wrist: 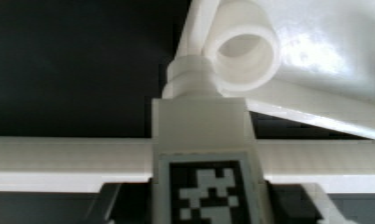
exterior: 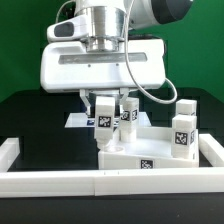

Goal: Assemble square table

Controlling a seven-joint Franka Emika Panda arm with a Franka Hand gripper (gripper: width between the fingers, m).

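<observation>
Field notes, one moment. My pincer (exterior: pixel 104 100) hung at the centre of the exterior view, pinching a leg block (exterior: pixel 104 118) by its upper end, jaws part-way closed on its flat sides. In the wrist view that leg (wrist: pixel 205 150) ran up the middle of the frame, its tag at the bottom and its narrower tip beside a round socket (wrist: pixel 246 45) in the tabletop's corner (whether tip and socket touched, I could not tell).

The square tabletop (exterior: pixel 140 150) lay low and centre-right on the black surface (exterior: pixel 30 115). Another leg (exterior: pixel 128 112) stood just right of mine, and two more (exterior: pixel 183 130) rose at the slab's right side. White border rails (exterior: pixel 60 180) ran along the lower frame.

Everything was smooth, white, hard plastic, square-edged, with printed black-and-white tags. I judged the leg light and rigid, not fragile but slick. The flat faces near the top were the sound place to grip. The slab looked stiff and heavier, best shoved by its raised rim.
</observation>
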